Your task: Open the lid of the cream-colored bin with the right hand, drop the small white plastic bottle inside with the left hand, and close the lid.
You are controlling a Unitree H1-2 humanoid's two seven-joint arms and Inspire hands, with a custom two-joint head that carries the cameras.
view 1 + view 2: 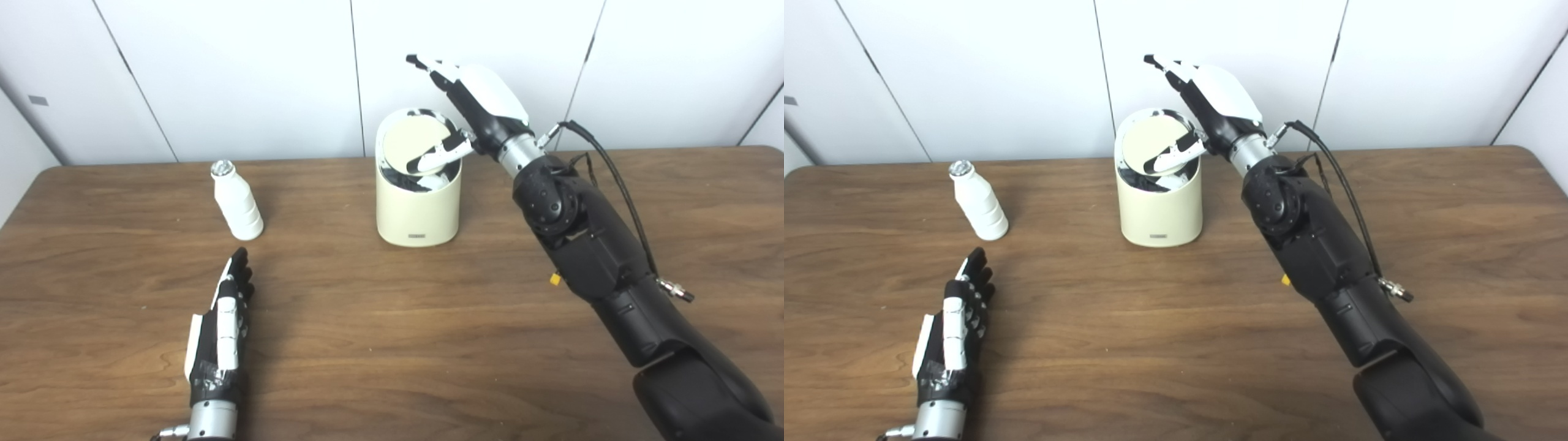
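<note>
The cream-colored bin (418, 208) stands at the table's back middle. Its round swing lid (415, 139) is still shut, with a shiny rim around it. My right hand (481, 101) is above the bin's right rim, fingers stretched up and close together, with its thumb (438, 158) pressing down on the lid's lower edge. It grips nothing. The small white plastic bottle (237, 202) stands upright to the left of the bin. My left hand (222, 321) is held open above the table, fingers straight, its tips a short way in front of the bottle and not touching it.
The brown wooden table (392, 343) runs the full width of the view. White wall panels (245, 73) stand right behind it. My right forearm (588, 245) and its cable cross the table's right half.
</note>
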